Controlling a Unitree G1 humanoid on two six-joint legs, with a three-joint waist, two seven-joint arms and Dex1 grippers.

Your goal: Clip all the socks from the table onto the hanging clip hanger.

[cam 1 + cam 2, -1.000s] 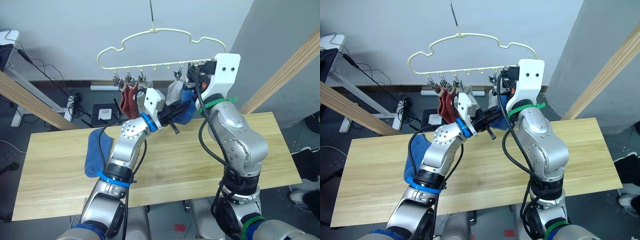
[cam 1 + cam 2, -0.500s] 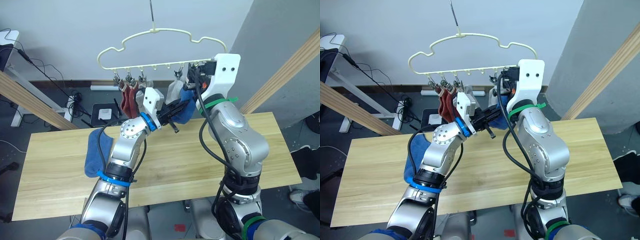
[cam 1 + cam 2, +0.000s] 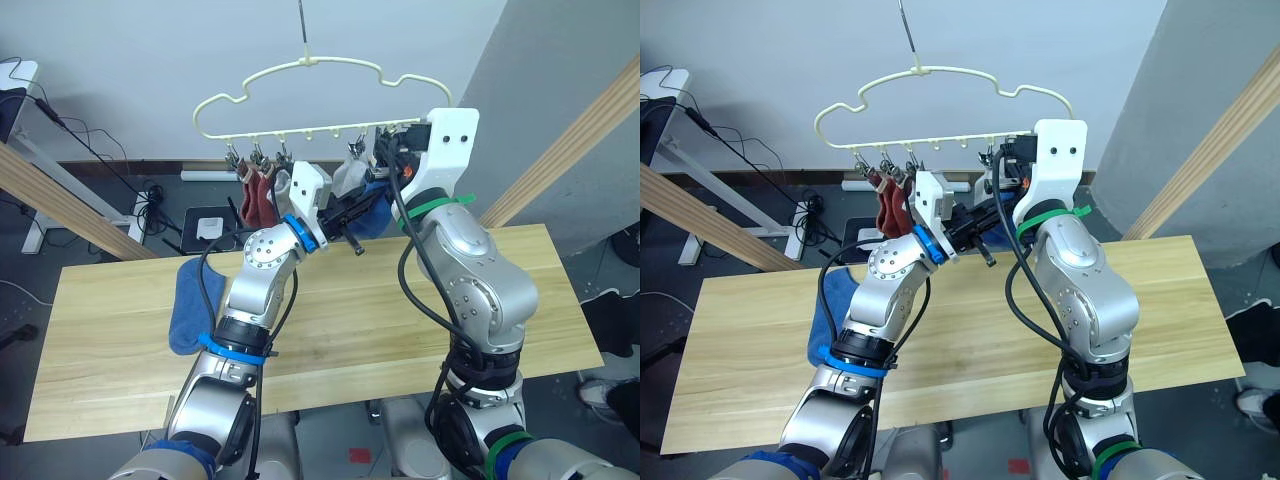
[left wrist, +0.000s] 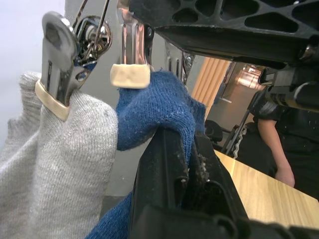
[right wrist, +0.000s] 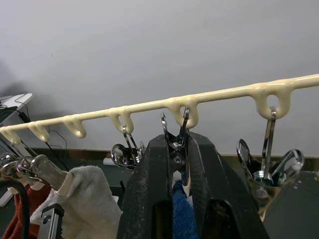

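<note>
The pale yellow clip hanger hangs above the far edge of the table. Two rust red socks and two light grey socks hang from its clips. My left gripper is shut on a blue sock and holds its top edge up against a clip beside a grey sock. My right gripper is shut on that clip, with the blue sock just below it. Another blue sock lies on the table at the left.
Thick wooden poles slant past on the left and on the right. Cables and a power strip lie on the floor behind the table. A person in dark clothes is at the table's right end.
My left gripper has risen with the blue sock, bringing it closer under the clip. The right arm has stayed put.
</note>
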